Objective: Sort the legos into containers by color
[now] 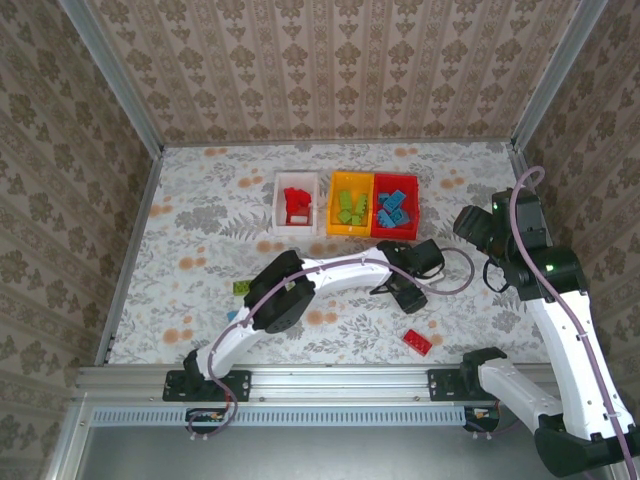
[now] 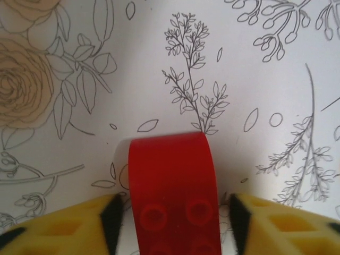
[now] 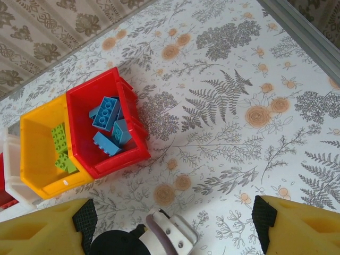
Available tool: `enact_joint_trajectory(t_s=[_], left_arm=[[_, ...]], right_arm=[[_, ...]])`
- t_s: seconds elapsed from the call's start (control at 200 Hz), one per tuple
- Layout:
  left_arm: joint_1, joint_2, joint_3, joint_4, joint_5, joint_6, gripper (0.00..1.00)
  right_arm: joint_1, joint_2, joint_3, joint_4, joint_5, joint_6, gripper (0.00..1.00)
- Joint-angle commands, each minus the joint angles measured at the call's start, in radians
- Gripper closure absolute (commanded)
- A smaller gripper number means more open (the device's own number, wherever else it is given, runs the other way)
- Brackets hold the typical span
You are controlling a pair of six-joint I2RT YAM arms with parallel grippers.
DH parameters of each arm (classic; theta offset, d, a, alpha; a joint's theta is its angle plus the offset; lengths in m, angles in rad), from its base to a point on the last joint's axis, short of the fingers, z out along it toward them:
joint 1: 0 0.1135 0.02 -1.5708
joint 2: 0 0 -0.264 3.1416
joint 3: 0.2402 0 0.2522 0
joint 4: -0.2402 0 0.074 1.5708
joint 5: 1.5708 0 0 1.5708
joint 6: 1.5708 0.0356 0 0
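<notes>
A red lego sits studs-up between my left gripper's yellow fingers, with a narrow gap on each side; this gripper is open. From above, the left gripper is low over the table in front of the bins. Another red lego lies near the front edge and a lime green lego lies to the left. The white container holds red bricks, the orange-yellow container green ones, the red container light blue ones. My right gripper hangs open and empty, high on the right.
The right wrist view looks down on the red container with blue bricks, the orange-yellow container and the left arm's wrist. Metal rails run along the table's sides, with a patterned wall behind.
</notes>
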Motion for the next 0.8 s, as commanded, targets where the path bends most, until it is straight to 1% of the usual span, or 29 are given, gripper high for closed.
enact_joint_trajectory(t_s=[0.0, 0.125, 0.24, 0.345, 0.475, 0.605, 0.665, 0.795], left_arm=[[-0.008, 0.037, 0.028, -0.026, 0.025, 0.002, 0.57], [-0.01, 0.036, 0.028, -0.021, 0.033, -0.01, 0.71], [-0.006, 0.002, 0.008, -0.006, -0.002, -0.022, 0.76], [0.021, -0.082, -0.048, 0.03, -0.042, -0.058, 0.78], [0.097, -0.239, -0.159, 0.068, -0.075, -0.127, 0.8], [0.189, -0.405, -0.28, 0.073, -0.094, -0.186, 0.79], [0.241, -0.479, -0.331, 0.06, -0.108, -0.205, 0.8], [0.38, -0.578, -0.396, 0.023, -0.112, -0.238, 0.79]], right_arm=[[-0.006, -0.01, 0.0, -0.016, -0.025, -0.007, 0.2], [-0.006, -0.009, -0.003, -0.014, -0.036, -0.008, 0.21], [-0.006, -0.01, -0.007, -0.011, -0.046, -0.015, 0.23], [-0.006, -0.009, -0.014, -0.001, -0.061, -0.027, 0.24], [-0.006, -0.006, -0.03, 0.042, -0.108, -0.052, 0.26], [0.01, 0.018, -0.055, 0.127, -0.205, -0.101, 0.28], [0.049, 0.04, -0.067, 0.185, -0.25, -0.135, 0.28], [0.187, 0.111, -0.106, 0.357, -0.357, -0.166, 0.27]])
